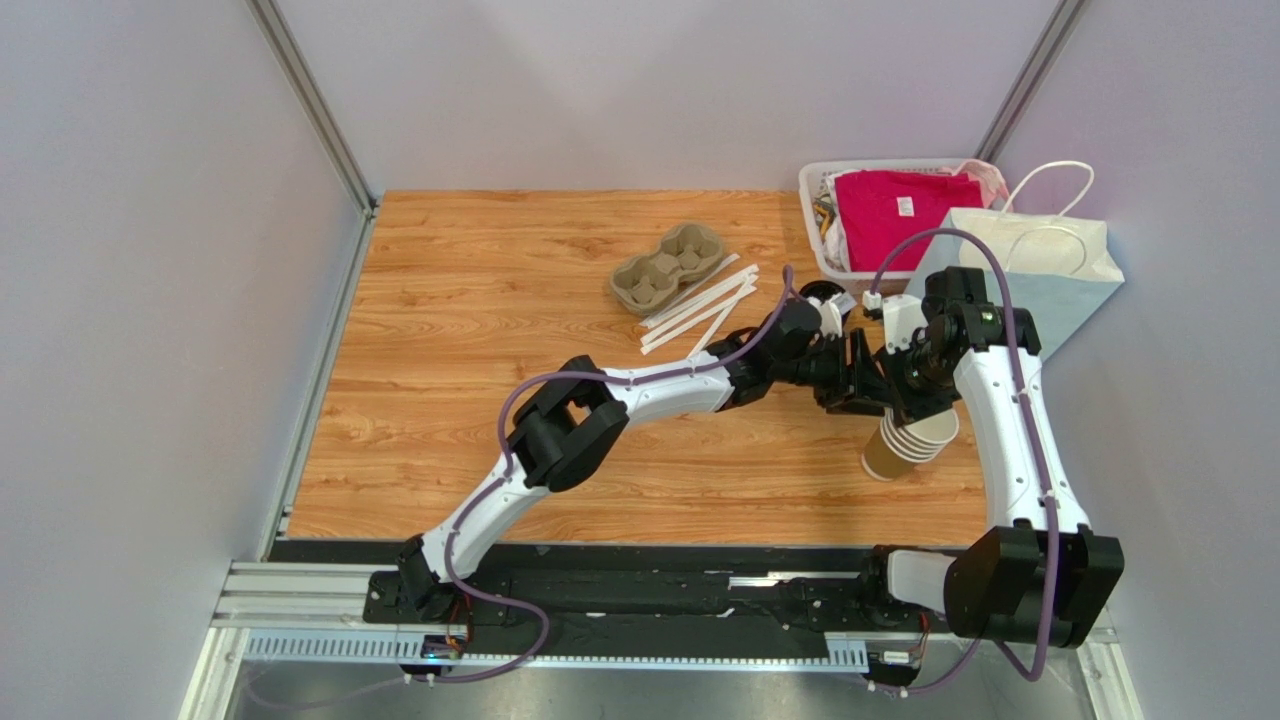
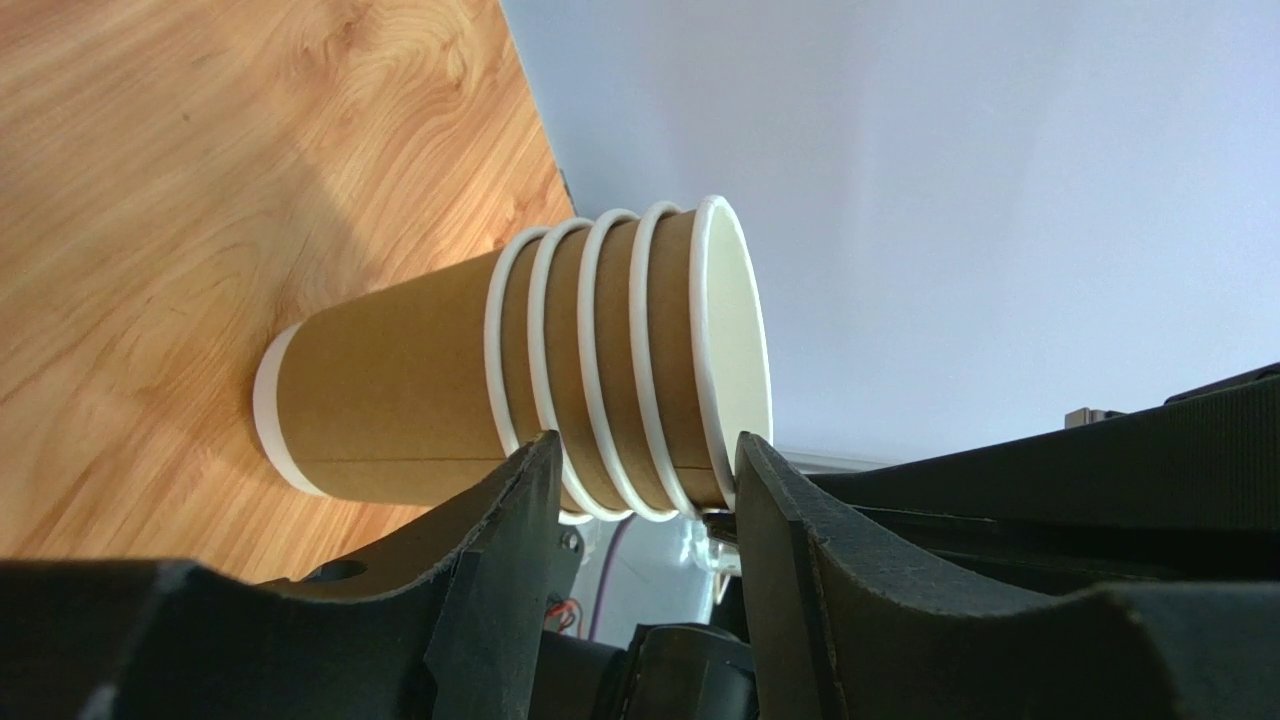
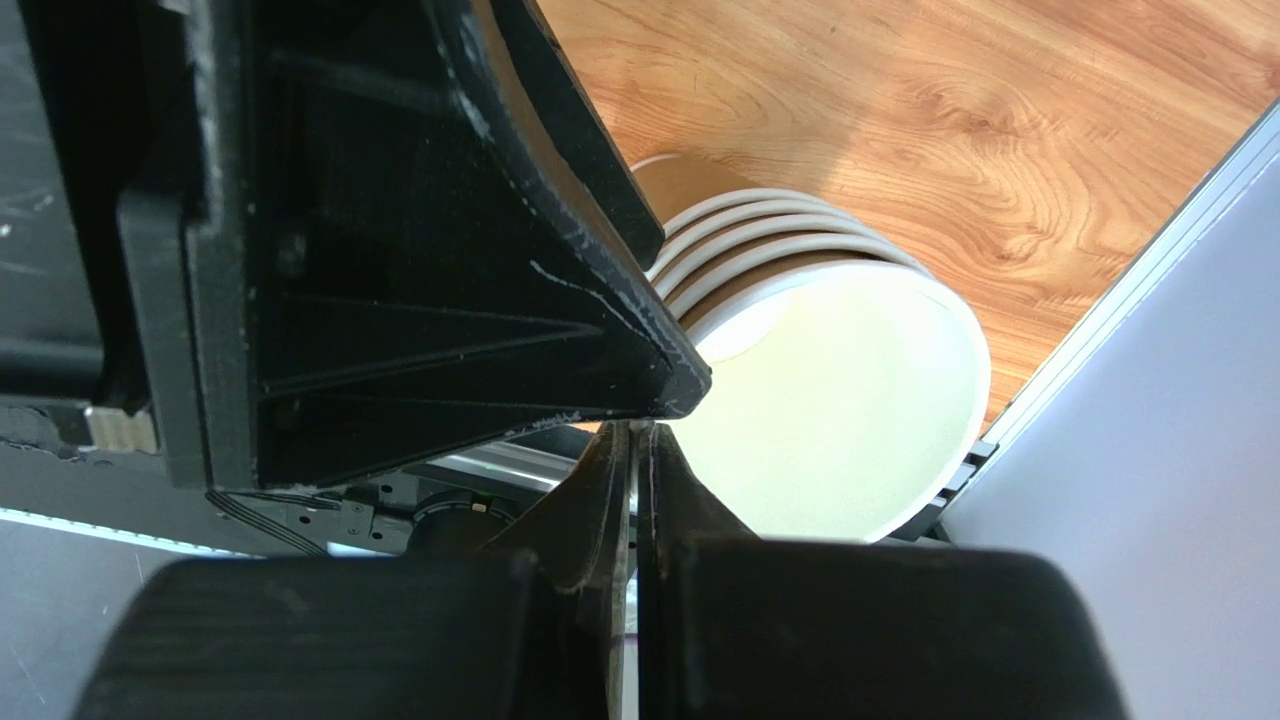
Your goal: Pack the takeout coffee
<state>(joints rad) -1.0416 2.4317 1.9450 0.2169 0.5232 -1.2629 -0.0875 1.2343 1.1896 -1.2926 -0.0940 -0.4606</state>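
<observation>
No takeout coffee with a black lid shows in any view. A stack of lidless brown cups [image 1: 908, 441] with white insides stands at the table's right front. My left gripper [image 1: 869, 393] reaches it from the left. In the left wrist view its jaws [image 2: 643, 477] stand apart, straddling the uppermost rims of the stack [image 2: 601, 360] along its side. My right gripper [image 1: 920, 402] hangs over the stack, shut, its tips [image 3: 633, 432] at the rim of the top cup [image 3: 842, 405]. Whether that rim is pinched between them I cannot tell.
A cardboard cup carrier [image 1: 669, 267] and several white sticks [image 1: 699, 312] lie at the back middle. A white basket [image 1: 816, 192] with pink cloth and a white paper bag [image 1: 1037, 267] stand at the back right. A dark round thing [image 1: 824, 293] sits by the basket.
</observation>
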